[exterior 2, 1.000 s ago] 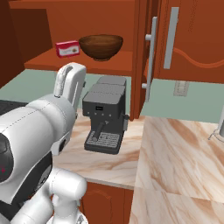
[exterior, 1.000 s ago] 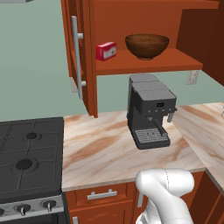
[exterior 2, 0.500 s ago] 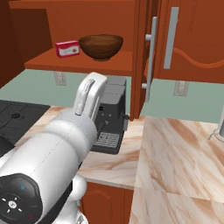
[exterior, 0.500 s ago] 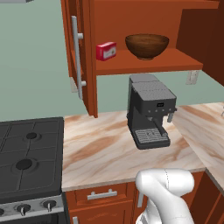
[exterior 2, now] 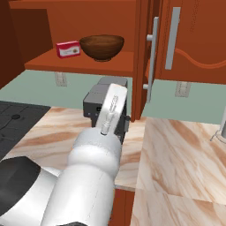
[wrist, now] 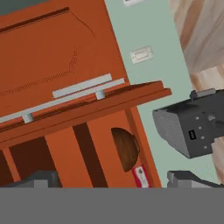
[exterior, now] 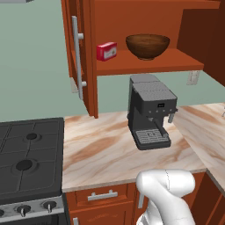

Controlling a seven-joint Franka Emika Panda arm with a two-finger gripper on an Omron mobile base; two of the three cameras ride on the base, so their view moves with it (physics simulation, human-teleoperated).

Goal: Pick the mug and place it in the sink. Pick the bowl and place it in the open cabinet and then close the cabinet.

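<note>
Bowl (exterior: 147,45) is parked on the cabinet (exterior: 145,63) shelf beside the red box (exterior: 107,51); my fingers (wrist: 39,179) are spread, empty; doors left to shut.

The bowl (wrist: 125,148) and a small red box (wrist: 141,176) are seen inside the open cabinet (wrist: 57,78), with a coffee machine (wrist: 190,124) nearby.

Your cabinet shelf (exterior: 145,65) ahead of the gripper carries the bowl (exterior: 147,46) and a small red box (exterior: 107,51) beside it. Below, the marble counter (exterior: 101,151) bears a coffee machine (exterior: 150,111).
</note>
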